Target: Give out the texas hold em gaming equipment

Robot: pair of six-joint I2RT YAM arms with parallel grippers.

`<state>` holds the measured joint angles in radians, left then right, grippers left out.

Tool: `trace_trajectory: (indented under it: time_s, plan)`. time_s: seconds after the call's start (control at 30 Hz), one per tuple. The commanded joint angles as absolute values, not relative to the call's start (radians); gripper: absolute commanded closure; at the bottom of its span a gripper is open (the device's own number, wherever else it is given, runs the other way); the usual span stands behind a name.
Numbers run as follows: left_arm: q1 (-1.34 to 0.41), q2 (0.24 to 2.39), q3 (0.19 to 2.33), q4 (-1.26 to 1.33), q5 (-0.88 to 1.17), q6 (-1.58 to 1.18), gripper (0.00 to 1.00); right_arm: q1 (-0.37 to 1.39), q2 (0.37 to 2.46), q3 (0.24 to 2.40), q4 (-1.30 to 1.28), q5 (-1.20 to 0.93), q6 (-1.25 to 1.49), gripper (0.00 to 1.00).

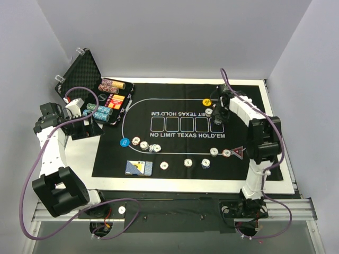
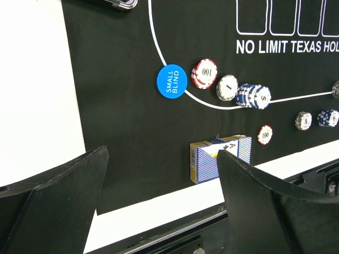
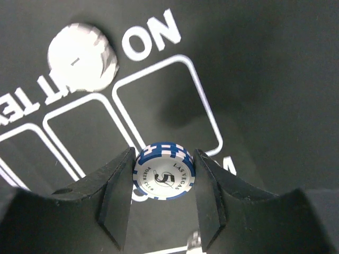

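Note:
My right gripper is shut on a small stack of blue-and-white poker chips and holds it above the card boxes at the mat's far right. A white chip lies close by, next to the yellow button. My left gripper is open and empty, near the case. The blue small-blind button, several chips and the blue-backed card deck lie on the mat's near side. The red triangular marker lies near right.
The black foam-lined case stands open at the far left, with rolls of chips in its tray. The black felt mat covers the white table. A metal rail runs along the near edge.

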<state>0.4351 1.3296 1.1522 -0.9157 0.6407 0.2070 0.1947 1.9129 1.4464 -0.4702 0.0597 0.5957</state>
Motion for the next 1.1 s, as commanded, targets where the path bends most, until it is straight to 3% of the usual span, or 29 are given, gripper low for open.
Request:
trace_trajectory:
  time_s: [0.0,0.57,0.73,0.8,1.07]
  plan:
    - [0.442,1.354,1.192,-0.897,0.654,0.224,0.05,0.166,2.028,1.587,-0.528,0.113,0.575,0.75]
    - [0.443,1.378,1.200,-0.907,0.647,0.241,0.05,0.146,2.220,1.767,-0.545,0.204,0.581,0.72]
    - [0.443,1.371,1.198,-0.914,0.647,0.247,0.05,0.144,2.215,1.764,-0.551,0.190,0.584,0.40]
    - [0.442,1.367,1.195,-0.919,0.646,0.250,0.05,0.144,2.180,1.734,-0.548,0.187,0.584,0.36]
    - [0.443,1.336,1.181,-0.928,0.660,0.250,0.05,0.186,1.835,1.487,-0.494,0.153,0.604,0.33]
